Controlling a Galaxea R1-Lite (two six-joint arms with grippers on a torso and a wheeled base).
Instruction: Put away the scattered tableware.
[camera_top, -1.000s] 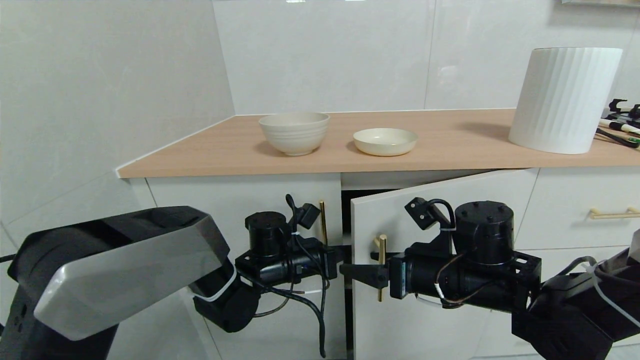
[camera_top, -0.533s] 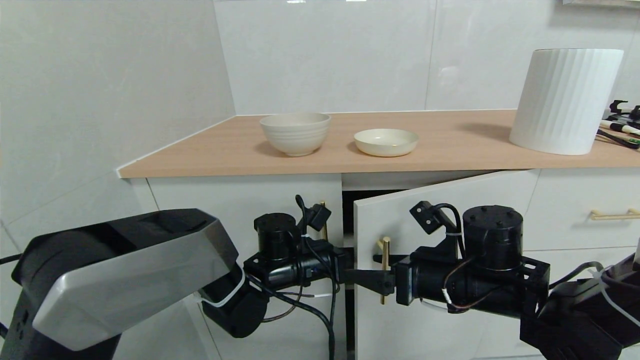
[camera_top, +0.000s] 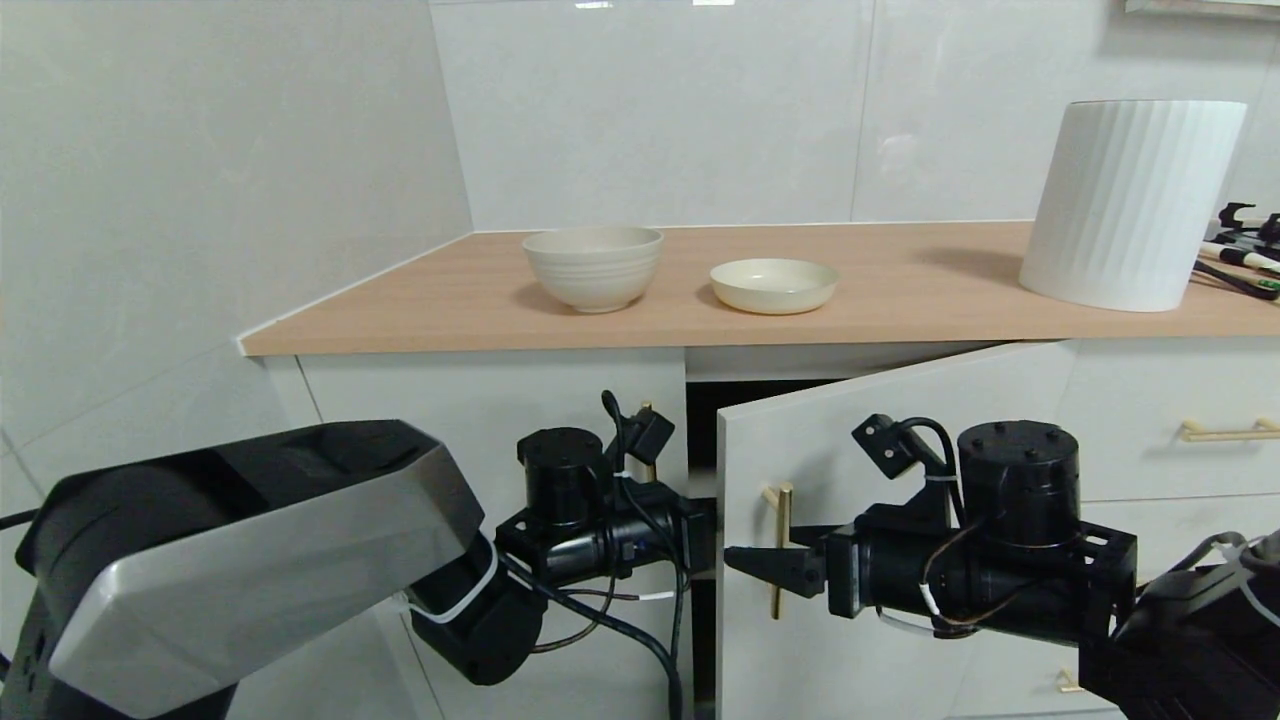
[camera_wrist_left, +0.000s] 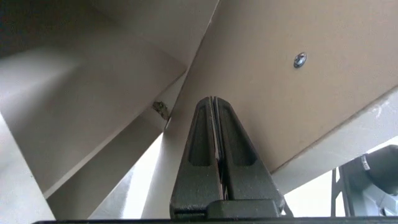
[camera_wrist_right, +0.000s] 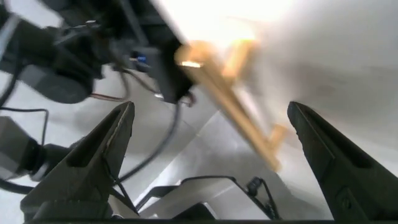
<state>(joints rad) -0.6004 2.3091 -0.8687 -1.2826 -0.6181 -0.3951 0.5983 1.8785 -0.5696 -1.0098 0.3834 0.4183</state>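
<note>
Nearest, the right gripper has its fingers spread wide at the upright brass handle of the cabinet door. The left gripper, fingers pressed together, sits in the gap behind that ajar door. Farther off, on the countertop, a bowl and a shallow dish stand side by side, apart, mouths upward.

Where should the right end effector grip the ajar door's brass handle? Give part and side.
On the brass handle, grip the vertical bar between its standoffs, from in front of the door: the bar stands proud, so the open right end effector can straddle it.
</note>
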